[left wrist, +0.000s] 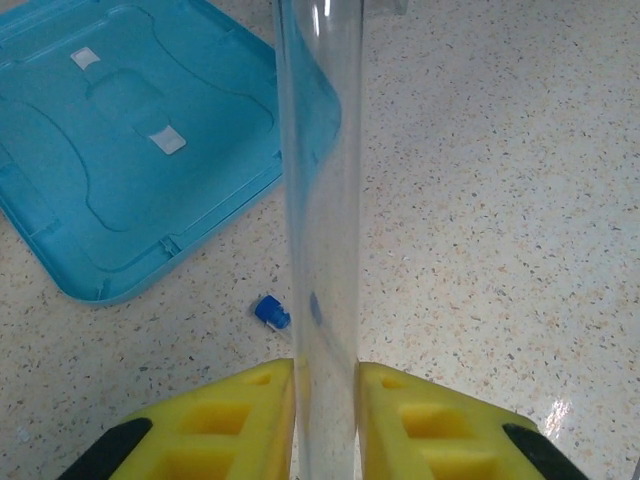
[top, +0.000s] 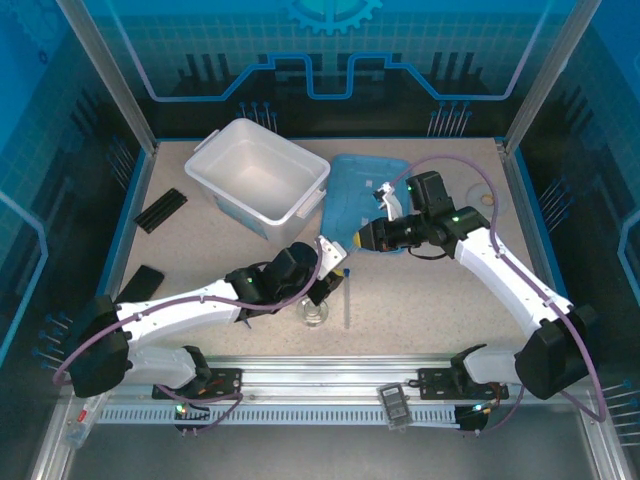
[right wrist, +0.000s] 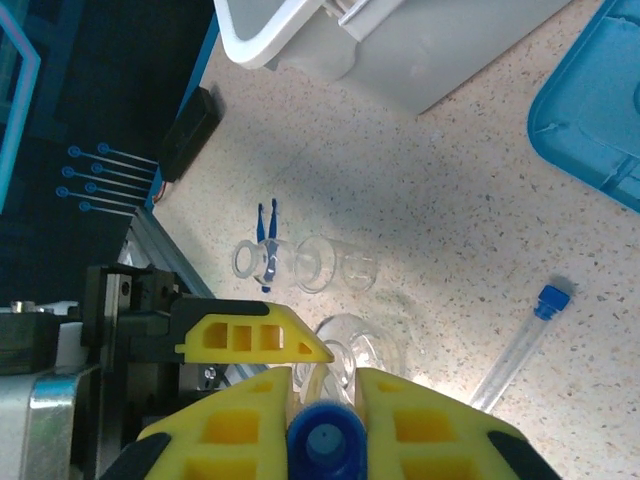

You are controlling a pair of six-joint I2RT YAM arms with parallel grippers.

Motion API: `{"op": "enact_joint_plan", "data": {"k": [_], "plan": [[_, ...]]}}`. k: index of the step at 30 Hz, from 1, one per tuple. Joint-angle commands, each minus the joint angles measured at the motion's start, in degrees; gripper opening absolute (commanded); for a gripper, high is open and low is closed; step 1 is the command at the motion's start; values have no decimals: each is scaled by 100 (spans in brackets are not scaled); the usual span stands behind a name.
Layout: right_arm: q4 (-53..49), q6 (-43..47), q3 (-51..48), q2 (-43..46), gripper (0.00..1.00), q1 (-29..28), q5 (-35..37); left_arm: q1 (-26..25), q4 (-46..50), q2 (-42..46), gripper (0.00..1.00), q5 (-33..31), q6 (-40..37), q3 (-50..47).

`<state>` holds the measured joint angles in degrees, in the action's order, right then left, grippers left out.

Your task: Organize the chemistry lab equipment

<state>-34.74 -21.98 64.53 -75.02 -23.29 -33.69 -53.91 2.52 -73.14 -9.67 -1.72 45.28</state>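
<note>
Holding a slim clear tube [left wrist: 320,180] between its yellow foam pads [left wrist: 250,420], the left gripper [left wrist: 325,372] was starting to open on the tube's lower part. The tube's long side ran up across the fingers, close in front of the wrist camera. From above, this gripper was near the middle of the worktop [top: 430,300]. The right gripper [right wrist: 322,376] was just beside it and faced it. It was shut, with a round blue cap [right wrist: 322,440] between its pads. I could not tell if the cap touched the tube.

The next move looked like a handover, with the left gripper letting go and the right one taking the tube. The tube was smooth and see-through, so it could slip.

A white plastic bin [top: 286,146] stood open toward the far left corner. Its flat blue lid [top: 350,200] lay beside it. Small glass beakers [right wrist: 330,265], thin blue tweezers [right wrist: 267,228] and another capped tube [right wrist: 515,350] lay toward the near edge.
</note>
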Motion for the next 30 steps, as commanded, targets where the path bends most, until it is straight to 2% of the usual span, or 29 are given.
{"op": "enact_joint_plan", "data": {"k": [1, 3, 5, 9, 12, 17, 23, 26, 30], "plan": [[-222, 120, 180, -21, 13, 22, -114, -49, -19, 108, 25, -105, -127, 27], [-276, 141, 215, -13, 11, 36, -79, -49, -6, 75, 29, -146, -118, 56], [-330, 150, 243, 32, 11, 50, 48, -52, 28, 46, 39, -265, -77, 77], [-450, 135, 299, 195, 11, 220, 500, -49, 33, 115, 45, -448, 20, 72], [-467, 58, 306, 372, 12, 454, 852, -49, 11, 217, 54, -472, 105, 62], [-665, 49, 413, 574, 11, 568, 2347, -54, 83, 241, 62, -557, 238, 83], [-329, -163, 187, 855, 12, 606, 4164, -49, 39, 325, 64, -534, 500, -9], [-33, -193, 3, 918, 12, 624, 4833, -50, 50, 345, 66, -544, 620, -38], [388, -271, -197, 929, 12, 825, 5245, -49, 94, 371, 66, -536, 703, -73]]}}
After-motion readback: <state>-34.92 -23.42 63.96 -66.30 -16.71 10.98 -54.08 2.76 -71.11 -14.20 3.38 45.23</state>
